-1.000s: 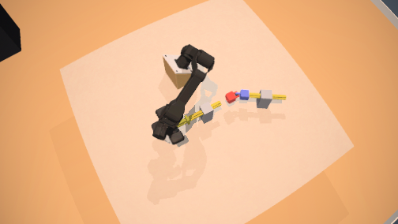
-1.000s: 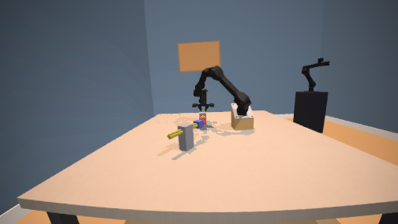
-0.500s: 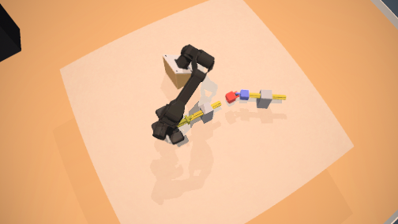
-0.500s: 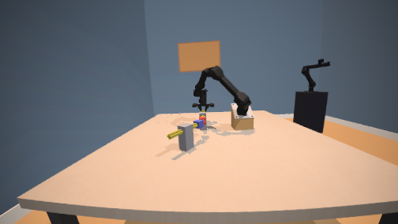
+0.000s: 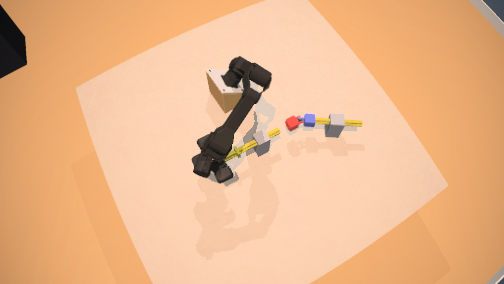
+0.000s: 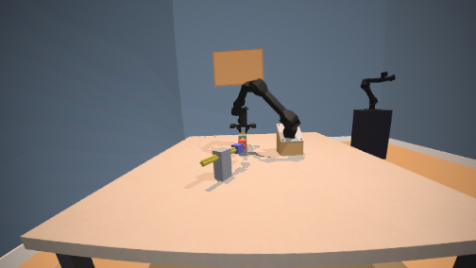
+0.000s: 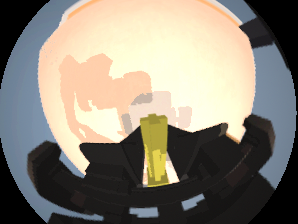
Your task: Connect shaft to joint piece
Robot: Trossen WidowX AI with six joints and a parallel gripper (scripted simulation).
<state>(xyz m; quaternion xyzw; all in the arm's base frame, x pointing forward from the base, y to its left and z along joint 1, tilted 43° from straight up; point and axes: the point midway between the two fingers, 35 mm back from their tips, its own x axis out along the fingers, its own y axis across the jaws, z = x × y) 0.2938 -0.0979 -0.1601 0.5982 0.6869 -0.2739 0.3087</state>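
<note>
The first shaft (image 5: 354,123) (image 6: 209,160) runs through its grey block (image 5: 333,128) (image 6: 222,165). The blue piece (image 5: 309,120) (image 6: 237,148) is on its end, and the red square joint piece (image 5: 292,123) (image 6: 242,142) is hinged to that. The red piece is angled from the blue one, roughly towards the second shaft. The second shaft (image 5: 274,133) (image 7: 158,165) lies in the other grey block (image 5: 261,142). Its front end is a short gap from the red piece. My gripper (image 7: 151,125) (image 6: 243,130) is shut on the second shaft's rear part, behind the cross-shaped collar (image 5: 237,151). The arm hides the shaft's rear end in the top view.
The arm's wooden base box (image 5: 223,97) (image 6: 289,147) stands on the table (image 5: 350,215) (image 6: 302,212), to the side of the shafts. The arm reaches from it over the rear of the second shaft. A black pedestal (image 6: 372,133) with another arm stands beyond the table.
</note>
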